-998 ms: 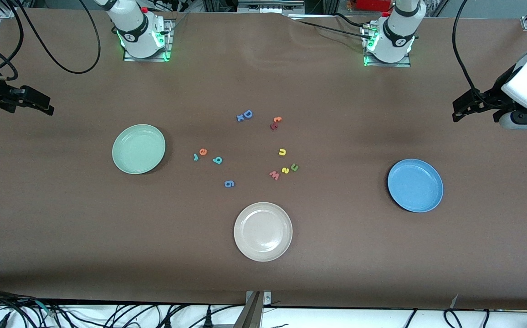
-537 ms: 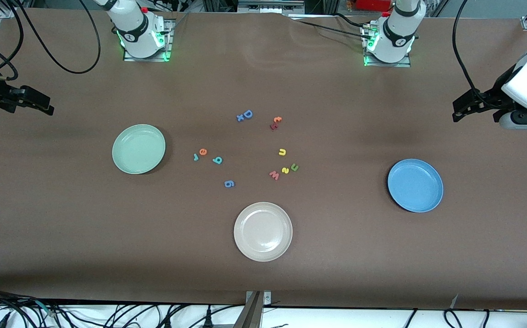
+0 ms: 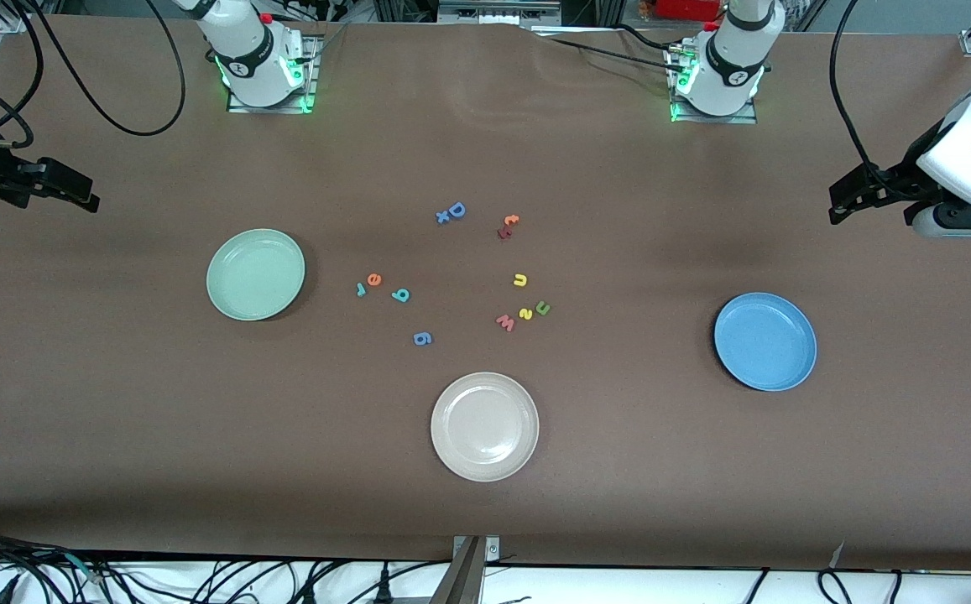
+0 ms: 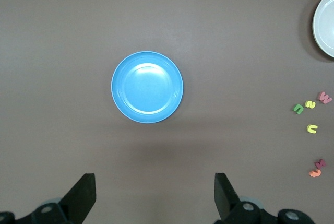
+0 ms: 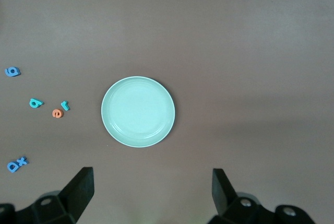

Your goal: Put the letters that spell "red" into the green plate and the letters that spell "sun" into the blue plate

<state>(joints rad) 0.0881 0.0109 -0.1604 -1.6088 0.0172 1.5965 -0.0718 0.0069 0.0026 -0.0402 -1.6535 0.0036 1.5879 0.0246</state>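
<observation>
Well apart: left gripper [image 3: 844, 204], letters [image 3: 527, 300].

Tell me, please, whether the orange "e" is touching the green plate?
Apart. The right wrist view shows bare table between the orange "e" and the green plate; the teal "r" also lies between them.

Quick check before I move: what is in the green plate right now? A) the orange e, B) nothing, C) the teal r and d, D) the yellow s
B: the green plate is bare, while the r, e and d lie on the table beside it.
</observation>
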